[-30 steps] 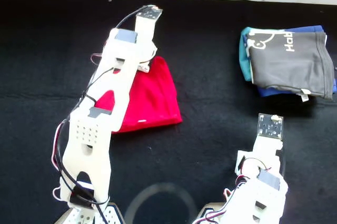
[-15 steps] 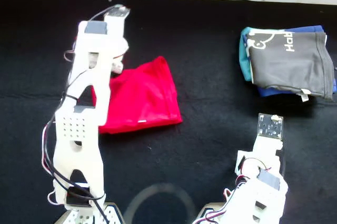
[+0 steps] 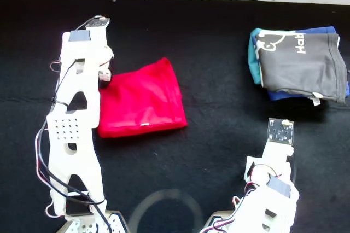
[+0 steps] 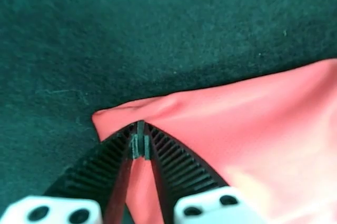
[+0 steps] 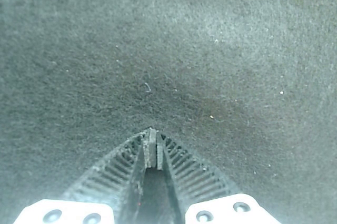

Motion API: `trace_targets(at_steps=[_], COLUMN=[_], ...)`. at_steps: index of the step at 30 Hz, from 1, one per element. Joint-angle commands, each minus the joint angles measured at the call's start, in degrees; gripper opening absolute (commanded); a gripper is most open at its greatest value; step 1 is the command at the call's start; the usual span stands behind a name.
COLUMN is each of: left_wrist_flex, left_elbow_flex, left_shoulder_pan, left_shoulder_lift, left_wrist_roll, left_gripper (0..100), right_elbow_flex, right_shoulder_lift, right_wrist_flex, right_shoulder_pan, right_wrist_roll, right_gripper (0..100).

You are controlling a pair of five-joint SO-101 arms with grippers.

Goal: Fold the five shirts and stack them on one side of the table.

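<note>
Swung leftward since prev. frame: left end effector (image 4: 139,141) clamped tight on corner of red shirt (image 3: 142,104), pulling it flatter on counter (image 3: 219,134), mid-left. Prob. smoothing before the move to folded stack (image 3: 298,63), far right. Right end effector (image 5: 152,153) closed, empty, above bare counter.

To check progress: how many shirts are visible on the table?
4: red shirt on the left side; grey shirt, blue shirt and teal shirt stacked at right. More may be hidden.

Left hand (image 4: 140,145) and right hand (image 5: 152,153) both closed.
</note>
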Motion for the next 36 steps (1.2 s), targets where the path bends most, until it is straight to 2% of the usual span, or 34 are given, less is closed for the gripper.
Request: trace_targets(at_steps=[1,8,14,18,22,25,31,36], left_wrist_flex=[-1.49,-1.32,1.76,4.31,4.66,4.57,1.32,0.97], left_elbow_flex=[-0.04,-0.13,-0.04,-0.04,0.13,0.13,0.04,-0.04], left_shoulder_pan=[-3.47,-7.08,-4.00,-1.45,-1.19,-1.27,-1.36,-1.98], left_shoulder_lift=[0.40,-4.44,-9.54,-12.88,-14.64,-12.79,-6.73,-3.47], left_wrist_roll=[-0.26,-0.18,0.00,0.00,0.09,0.09,0.18,0.18], left_gripper=[1,1,1,1,1,1,1,1], right_elbow_flex=[0.92,0.92,0.40,-12.53,-30.99,-41.54,-56.66,-67.47], right_shoulder_lift=[-0.13,-0.13,-0.13,-1.27,-2.15,2.15,24.04,41.98], right_wrist_flex=[-1.10,-1.10,-0.13,12.18,23.34,24.75,24.48,24.48], right_shoulder_pan=[0.48,0.48,0.22,-2.42,-12.26,-21.05,-37.76,-51.91], right_wrist_roll=[0.18,0.18,0.18,0.53,0.26,-1.85,-15.03,-18.02], right_gripper=[0.6,0.6,0.6,0.6,0.6,0.6,0.6,0.6])
